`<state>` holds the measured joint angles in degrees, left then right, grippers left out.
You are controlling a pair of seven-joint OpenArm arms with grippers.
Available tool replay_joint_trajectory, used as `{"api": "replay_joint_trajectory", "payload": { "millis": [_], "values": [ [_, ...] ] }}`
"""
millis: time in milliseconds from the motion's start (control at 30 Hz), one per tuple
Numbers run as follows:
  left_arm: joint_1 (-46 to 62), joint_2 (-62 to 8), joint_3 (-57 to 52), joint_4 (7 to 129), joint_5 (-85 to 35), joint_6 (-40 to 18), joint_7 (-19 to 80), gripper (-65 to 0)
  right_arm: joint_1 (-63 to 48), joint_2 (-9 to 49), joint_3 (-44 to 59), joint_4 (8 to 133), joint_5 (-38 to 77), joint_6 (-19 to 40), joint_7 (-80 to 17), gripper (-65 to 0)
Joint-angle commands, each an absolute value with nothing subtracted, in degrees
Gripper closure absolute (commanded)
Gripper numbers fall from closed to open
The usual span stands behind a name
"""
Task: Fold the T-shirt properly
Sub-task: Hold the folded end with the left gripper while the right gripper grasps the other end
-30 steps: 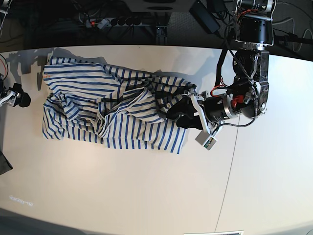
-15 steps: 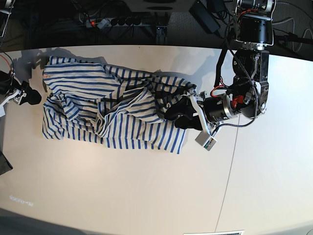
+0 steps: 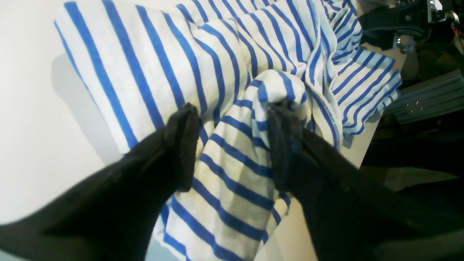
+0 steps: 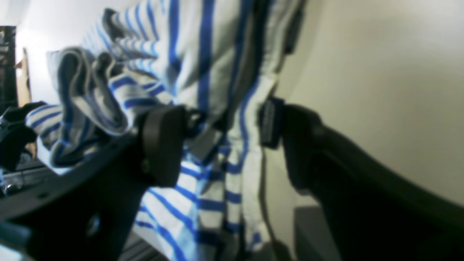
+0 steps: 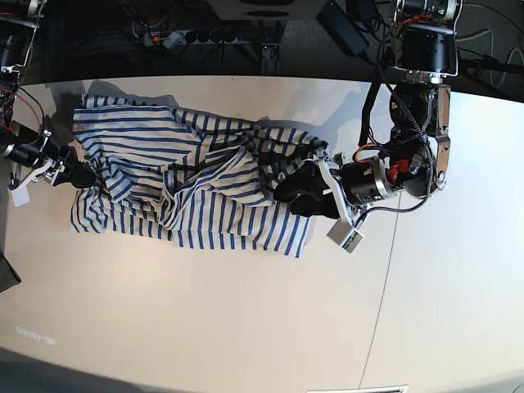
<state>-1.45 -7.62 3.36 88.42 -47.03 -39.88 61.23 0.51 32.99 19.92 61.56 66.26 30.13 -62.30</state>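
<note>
The T-shirt (image 5: 188,164), cream-white with blue stripes, lies crumpled and spread lengthwise across the far half of the table (image 5: 205,311). My left gripper (image 5: 291,190) rests at its right end. In the left wrist view it (image 3: 232,141) is open, and a raised fold of the T-shirt (image 3: 163,54) runs between the two black fingers. My right gripper (image 5: 82,173) is at the shirt's left edge. The right wrist view shows it (image 4: 221,134) open, straddling the hem of the T-shirt (image 4: 203,54).
A power strip (image 5: 196,36) and cables lie in the dark behind the table's far edge. A seam (image 5: 385,270) runs down the table on the right. A dark object (image 5: 6,274) pokes in at the left edge.
My right gripper has come in from the left table edge up to the shirt's left side. My left gripper has stayed at the shirt's right end.
</note>
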Motion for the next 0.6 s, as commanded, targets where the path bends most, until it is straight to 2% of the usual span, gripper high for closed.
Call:
{"api": "replay_joint_trajectory", "payload": {
  "millis": [0, 567],
  "values": [
    [-2.42, -7.66, 3.25, 89.45, -48.23, -40.00, 60.23, -33.1, 0.32, 33.43, 19.20, 61.58, 63.92, 32.80, -65.82, -43.0],
    [-2.90, -7.66, 3.25, 89.45, -48.71, -40.00, 60.16, -33.1, 2.24, 33.47, 12.29, 61.60, 64.93, 32.80, -67.02, -42.8]
  ]
}}
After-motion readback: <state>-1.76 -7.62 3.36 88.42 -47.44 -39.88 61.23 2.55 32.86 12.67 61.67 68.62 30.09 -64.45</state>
